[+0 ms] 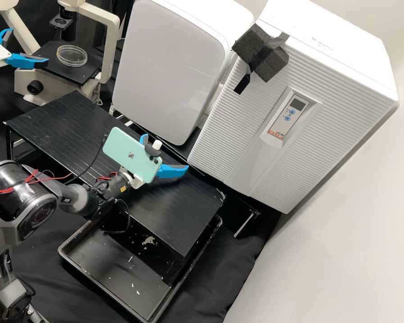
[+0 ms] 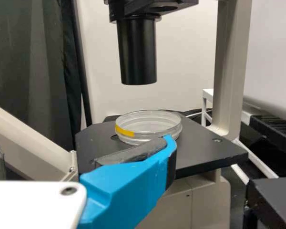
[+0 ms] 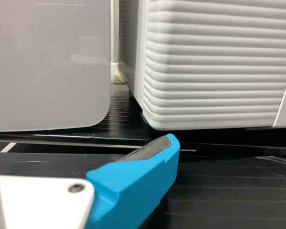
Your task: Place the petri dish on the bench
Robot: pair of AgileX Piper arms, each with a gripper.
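Observation:
In the high view my left gripper point(image 1: 29, 46) stands open at the upper left, beside the clear petri dish point(image 1: 72, 55) on the black microscope stage point(image 1: 86, 74). The left wrist view shows the dish point(image 2: 155, 128) lying flat with a yellow mark on its side; one finger of my left gripper point(image 2: 81, 136) overlaps its near edge in that view, and contact cannot be told. Over the black slatted bench point(image 1: 179, 211), my right gripper point(image 1: 166, 152) is open with nothing held. The right wrist view has that gripper point(image 3: 83, 134) facing two white appliances.
The microscope's black tube point(image 2: 137, 52) hangs above the stage, and its cream arm point(image 1: 108, 49) rises beside it. A white ribbed appliance point(image 1: 238, 130) and a pale-fronted one point(image 1: 166, 67) stand behind the bench. Below it lies a black tray point(image 1: 98, 287). A mint phone point(image 1: 130, 154) is mounted on the right arm.

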